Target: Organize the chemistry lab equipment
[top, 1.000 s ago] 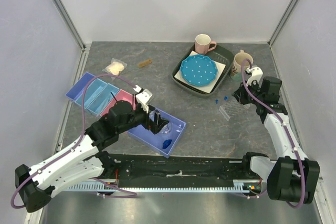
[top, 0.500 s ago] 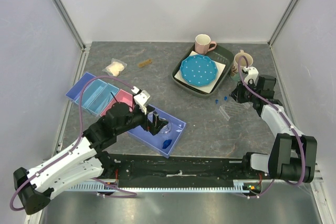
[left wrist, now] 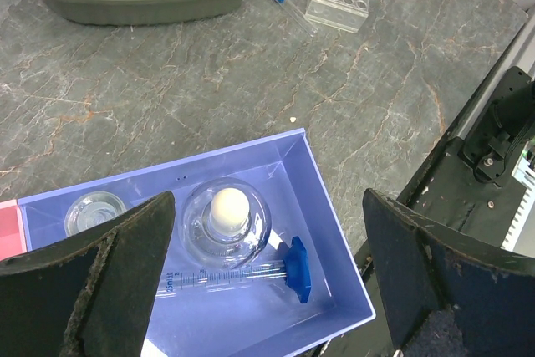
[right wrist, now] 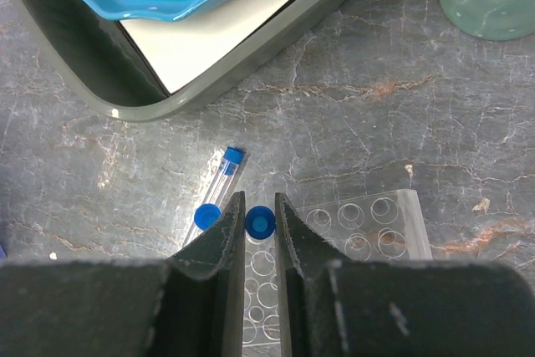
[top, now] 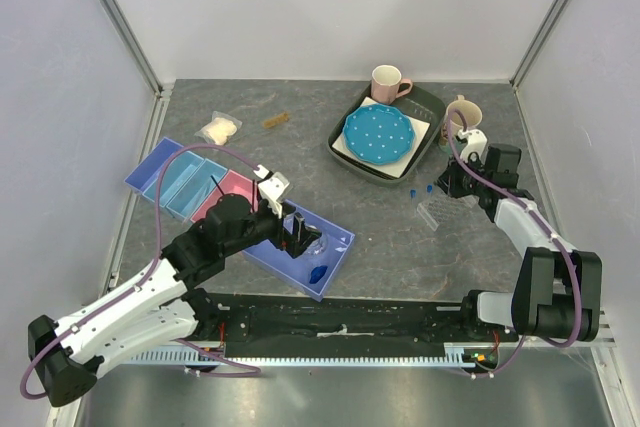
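My right gripper (right wrist: 260,206) is shut on an upright blue-capped tube (right wrist: 260,223), held over the left corner of the clear tube rack (right wrist: 368,227). One more blue-capped tube lies on the table just left of the rack, and another stands upright at the rack's left edge. From above, the right gripper (top: 443,190) is beside the rack (top: 432,213). My left gripper (left wrist: 267,202) is wide open and empty above the violet tray (left wrist: 330,232). That tray holds a stoppered clear flask (left wrist: 226,216), a small clear bottle (left wrist: 94,211) and a graduated tube with a blue hexagonal base (left wrist: 294,267).
A grey tray (top: 345,152) with the blue dotted plate (top: 378,133) stands at the back right, with a pink mug (top: 388,82) and a green mug (top: 463,115) nearby. A bag of white wads (top: 219,129) and blue and pink bins (top: 178,182) are at the left.
My right gripper has moved a little left, toward the tube rack. The left arm has hardly moved.
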